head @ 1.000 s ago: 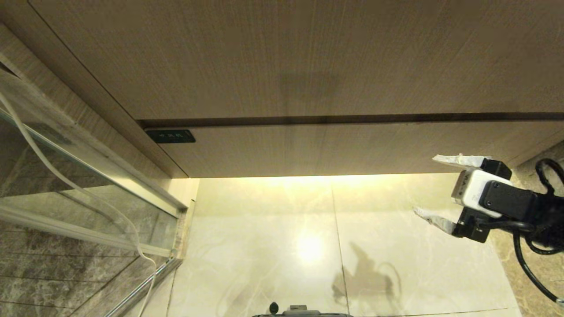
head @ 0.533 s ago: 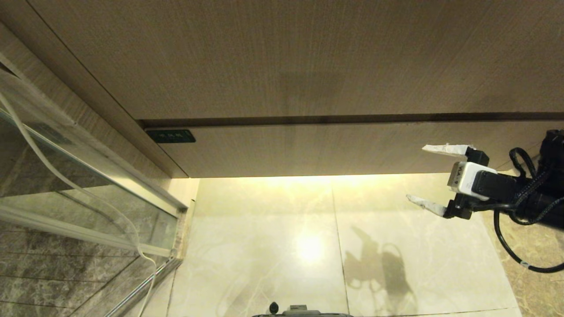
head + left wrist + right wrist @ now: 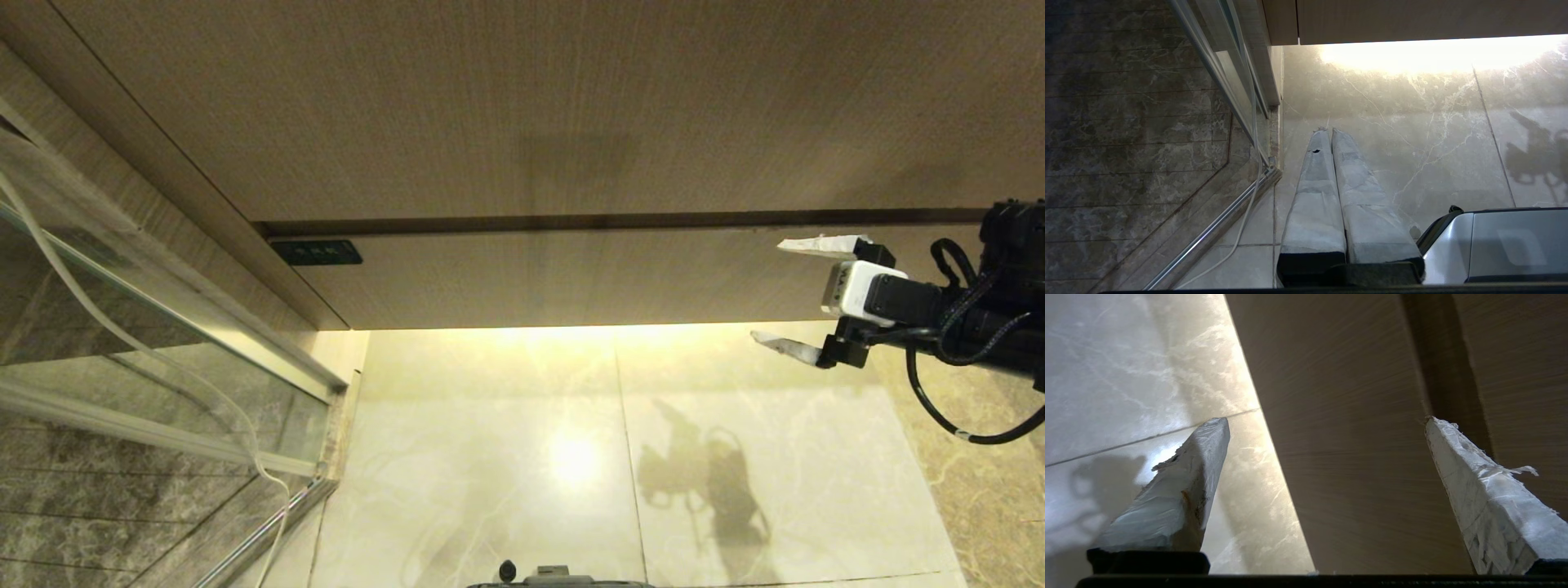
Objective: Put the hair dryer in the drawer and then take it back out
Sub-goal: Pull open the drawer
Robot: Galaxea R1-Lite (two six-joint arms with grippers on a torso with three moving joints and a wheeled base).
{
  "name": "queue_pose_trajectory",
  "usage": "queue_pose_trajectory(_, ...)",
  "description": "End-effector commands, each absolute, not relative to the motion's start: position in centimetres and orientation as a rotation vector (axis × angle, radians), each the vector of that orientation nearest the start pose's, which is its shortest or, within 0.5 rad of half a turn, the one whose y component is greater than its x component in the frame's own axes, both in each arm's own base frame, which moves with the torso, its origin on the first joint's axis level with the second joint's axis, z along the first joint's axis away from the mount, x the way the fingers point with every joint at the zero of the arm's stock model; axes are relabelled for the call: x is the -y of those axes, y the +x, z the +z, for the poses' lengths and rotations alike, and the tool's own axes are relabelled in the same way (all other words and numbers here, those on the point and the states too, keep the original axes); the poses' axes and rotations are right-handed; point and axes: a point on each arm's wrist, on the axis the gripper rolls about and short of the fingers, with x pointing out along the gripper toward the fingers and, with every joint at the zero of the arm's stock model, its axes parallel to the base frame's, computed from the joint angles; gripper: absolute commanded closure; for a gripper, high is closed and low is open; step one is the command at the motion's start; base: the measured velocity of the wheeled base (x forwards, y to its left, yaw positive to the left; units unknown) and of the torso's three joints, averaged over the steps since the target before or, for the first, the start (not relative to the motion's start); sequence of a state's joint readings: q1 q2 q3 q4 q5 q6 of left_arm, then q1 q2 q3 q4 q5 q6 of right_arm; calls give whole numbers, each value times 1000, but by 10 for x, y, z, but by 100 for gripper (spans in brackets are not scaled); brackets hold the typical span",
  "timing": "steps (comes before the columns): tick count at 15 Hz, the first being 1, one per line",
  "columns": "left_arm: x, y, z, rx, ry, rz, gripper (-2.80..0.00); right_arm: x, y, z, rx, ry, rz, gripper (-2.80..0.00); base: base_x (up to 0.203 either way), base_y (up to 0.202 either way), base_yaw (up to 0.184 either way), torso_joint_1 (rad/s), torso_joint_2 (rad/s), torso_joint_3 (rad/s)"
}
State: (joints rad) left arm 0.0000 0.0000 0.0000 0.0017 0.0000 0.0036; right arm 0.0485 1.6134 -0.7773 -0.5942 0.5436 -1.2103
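Cabinet panel (image 3: 522, 106): tall plain wood-grain face filling the upper part of the head view, parted from the drawer below it by a dark horizontal gap.
Floor (image 3: 506, 457): pale glossy marble tiles, lit warm by a glow from under the cabinet; the arm's shadow falls on the tile right of centre.
Glass partition (image 3: 147, 327): framed panel at the left, a thin white cable (image 3: 122, 339) trailing down along it.
Drawer (image 3: 571, 278): shut, its flat wood-grain front flush under the panel, small dark label (image 3: 316, 252) at its left corner.
Hair dryer: in none of the views (whether it is inside the shut drawer cannot be told).
Right arm: reaches in from the right edge, forearm about level, black cabling looping beneath it.
Right gripper (image 3: 788, 296): pointing left across the drawer's right end, fingers spread wide with nothing between them; upper finger (image 3: 1486, 498) over the drawer front near the gap, lower finger (image 3: 1175, 490) over the lit floor.
Change: since a second ago the right gripper has shifted forward toward the drawer front, and moved slightly left.
Left gripper (image 3: 1327, 132): fingers pressed together and empty, aimed at the floor beside the partition's rail (out of the head view).
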Motion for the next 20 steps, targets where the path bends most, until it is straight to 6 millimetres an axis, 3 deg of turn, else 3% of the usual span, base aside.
queue_pose_trajectory(1, 0, -23, 75, -2, 3, 0, 0, -28, 284, 199, 140, -1123, 677, -280, 0, 0, 0, 0, 0, 0)
queue_pose_trajectory(9, 0, -23, 75, -2, 3, 0, 0, -24, 285, 209, 4, -1173, 546, -280, 0, 0, 0, 0, 0, 0)
queue_pose_trajectory(15, 0, -23, 75, 0, 4, 0, 0, -29, 286, 209, 20, -1190, 554, -280, 0, 0, 0, 0, 0, 0)
queue_pose_trajectory(20, 0, -23, 75, -2, 4, 0, 0, -33, 302, 209, 41, -1194, 555, -280, 0, 0, 0, 0, 0, 0)
